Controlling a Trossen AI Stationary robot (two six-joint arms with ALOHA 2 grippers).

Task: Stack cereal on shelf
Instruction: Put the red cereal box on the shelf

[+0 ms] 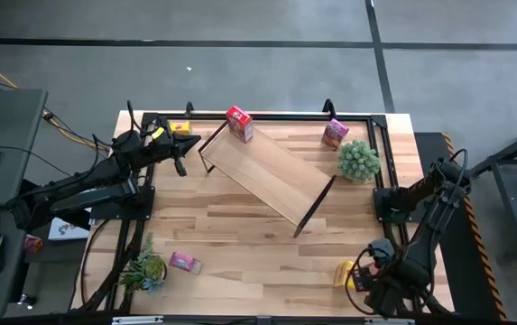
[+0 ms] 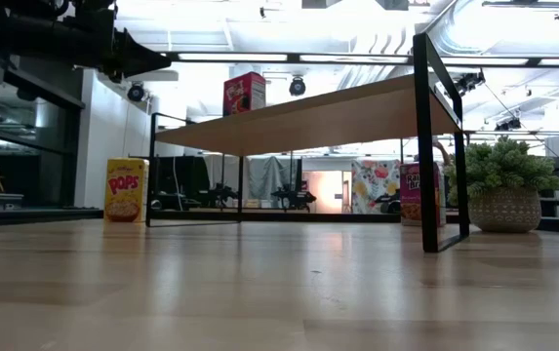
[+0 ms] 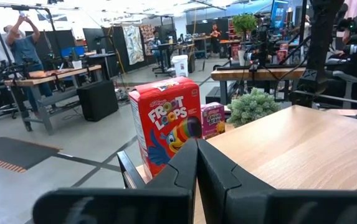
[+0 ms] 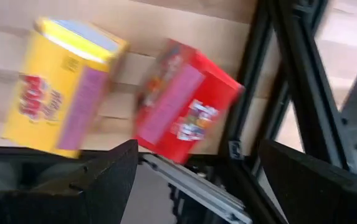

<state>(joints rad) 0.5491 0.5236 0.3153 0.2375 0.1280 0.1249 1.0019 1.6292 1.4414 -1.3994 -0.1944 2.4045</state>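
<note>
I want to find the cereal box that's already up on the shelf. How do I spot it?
Find the shelf, the long light-wood board on black frames lying slantwise across the table. On its far end, nearest the left gripper, stands one red Froot Loops box. It is the only box on the board; the other boxes sit on the tabletop.

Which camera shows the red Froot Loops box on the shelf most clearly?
The left wrist view: the Froot Loops box stands upright with its front readable. The high view shows it from above at one end of the shelf. The low view shows it small and far off; the right wrist view misses it.
</note>
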